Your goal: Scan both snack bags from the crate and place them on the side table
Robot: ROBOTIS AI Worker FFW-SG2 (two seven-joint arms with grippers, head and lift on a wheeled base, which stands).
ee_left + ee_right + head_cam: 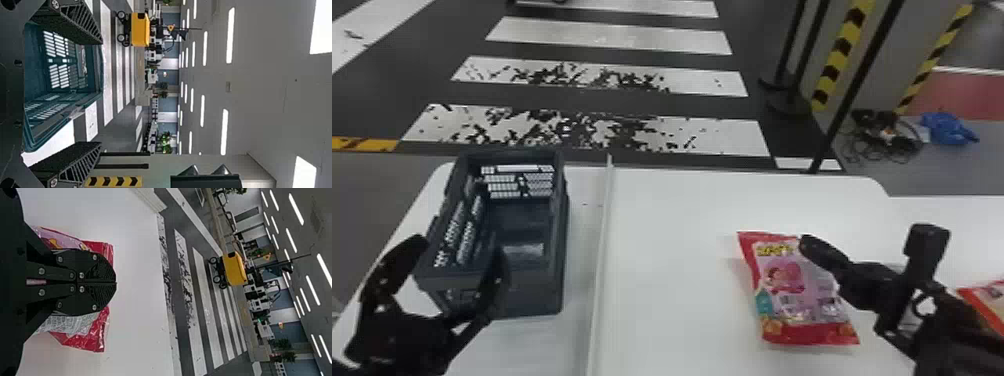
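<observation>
Head view shows the left gripper [463, 250] spread by the crate [534, 295], the right gripper [804, 242] closed over a red-and-pink snack bag [794, 300].

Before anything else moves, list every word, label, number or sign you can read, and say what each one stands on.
No text can be quoted.
Snack bag on the white table: bold lettering near its top and finer print lower down, all too blurred to read.
Red-edged bag at the head view's right edge: a small printed mark, too small to read.
Crate: no readable label.
Striped tape: yellow and black bands, no words.
</observation>
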